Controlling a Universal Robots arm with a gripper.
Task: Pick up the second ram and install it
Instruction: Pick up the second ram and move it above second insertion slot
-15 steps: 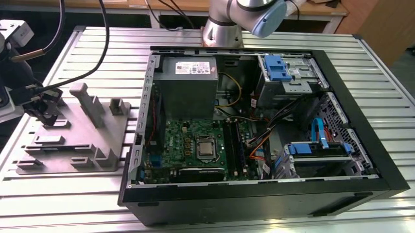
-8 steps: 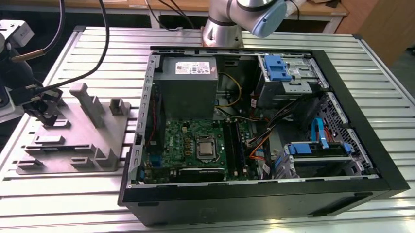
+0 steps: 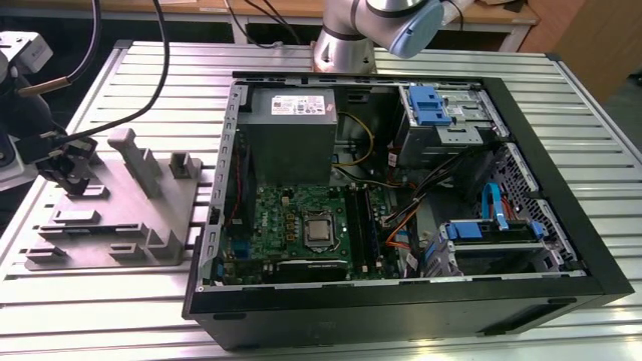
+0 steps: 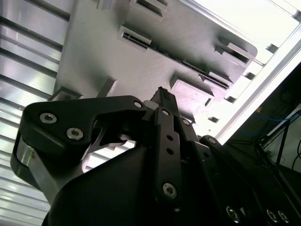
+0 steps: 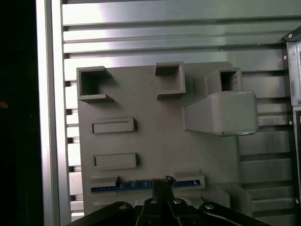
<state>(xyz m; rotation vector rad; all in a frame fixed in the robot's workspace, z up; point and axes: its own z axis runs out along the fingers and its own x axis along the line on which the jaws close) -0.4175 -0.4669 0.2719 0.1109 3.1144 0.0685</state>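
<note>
exterior view: open computer case (image 3: 381, 301) lies on the slatted table (image 3: 150, 68), with the green motherboard (image 3: 301, 222) and grey power-supply box (image 3: 291, 113) inside. the grey holder tray (image 3: 120, 218) sits just beside the case, on the exterior view's left. the gripper (image 3: 75, 180) is low over the tray's side farthest from the case.

first wrist view: the second ram (image 5: 131, 185) stands on edge in a long slot of the holder tray (image 5: 155, 132), showing as a blue-green strip. the gripper (image 5: 165, 181) shows over the stick near its middle. cannot tell whether it is parted or closed. the ram sits down in its slot.

second wrist view: the gripper (image 4: 162, 94) appears close up as black linkage, its tip held above the tray (image 4: 108, 56) surface beside a raised slot block.
</note>
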